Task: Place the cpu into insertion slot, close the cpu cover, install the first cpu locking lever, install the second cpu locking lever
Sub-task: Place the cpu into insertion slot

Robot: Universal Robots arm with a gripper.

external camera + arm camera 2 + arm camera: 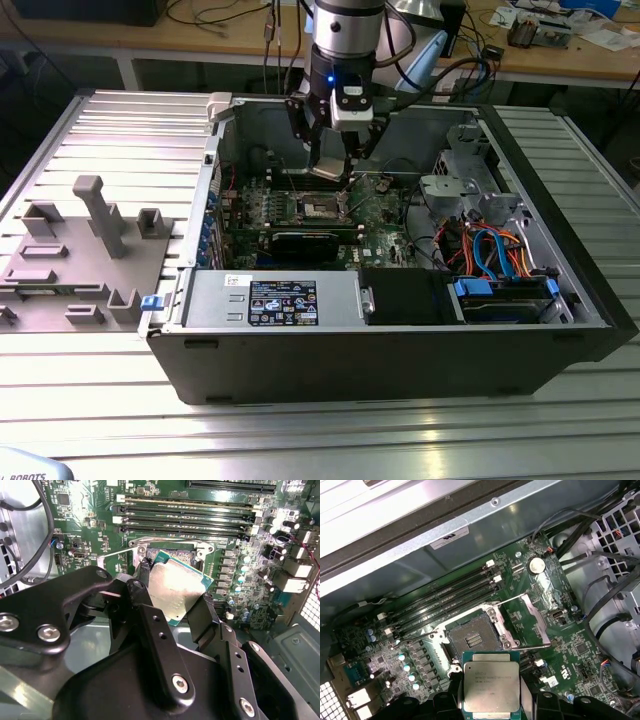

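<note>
My gripper (330,160) hangs inside the open computer case, shut on the cpu (329,167), a small square chip with a silvery top. In both wrist views the black fingers (145,597) clamp two opposite edges of the cpu (176,587) (491,687). The chip is tilted and held above the motherboard, just off to one side of the insertion slot (472,637) (322,208), apart from it. The slot is bare, with its contact field showing. The cpu cover (535,617) is swung open beside the slot, and a thin wire locking lever (512,600) stands raised.
Black memory slots (445,597) run along one side of the socket. The case wall (215,170), a silvery-grey power supply (280,300), a drive cage (455,190) and blue cables (490,250) surround the board. A grey fixture (90,225) stands on the table at the exterior view's left.
</note>
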